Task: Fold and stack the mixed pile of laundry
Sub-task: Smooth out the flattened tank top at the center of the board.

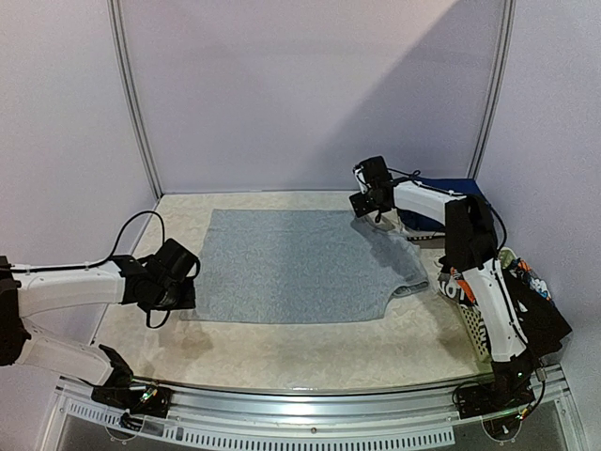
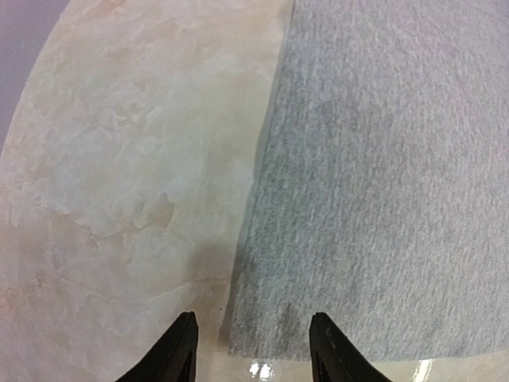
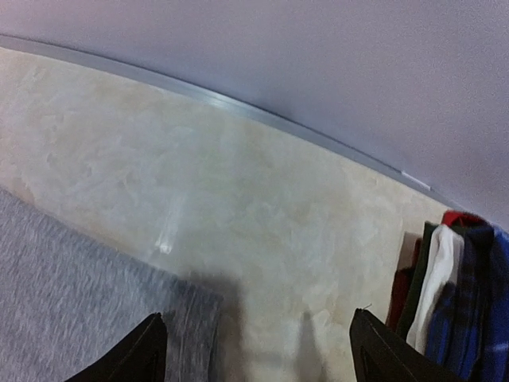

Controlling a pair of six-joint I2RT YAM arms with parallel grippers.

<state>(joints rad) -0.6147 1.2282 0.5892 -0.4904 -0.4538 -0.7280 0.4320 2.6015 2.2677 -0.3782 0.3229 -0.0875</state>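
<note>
A grey shirt (image 1: 291, 268) lies spread flat in the middle of the table. My left gripper (image 1: 188, 287) hovers at its near left corner. In the left wrist view the gripper (image 2: 253, 354) is open, its black fingers (image 2: 179, 354) straddling the shirt's corner (image 2: 262, 334) without pinching it. My right gripper (image 1: 369, 212) is at the shirt's far right corner. In the right wrist view it (image 3: 258, 354) is wide open over bare table, the grey shirt's edge (image 3: 87, 306) by its left finger. The rest of the laundry pile (image 1: 540, 315) sits in the basket at the right.
A white lattice basket (image 1: 477, 324) stands at the table's right edge, black and printed cloth hanging over it. Blue, white and red-checked cloth (image 3: 453, 290) lies at the back right corner (image 1: 441, 186). Walls close the back and both sides.
</note>
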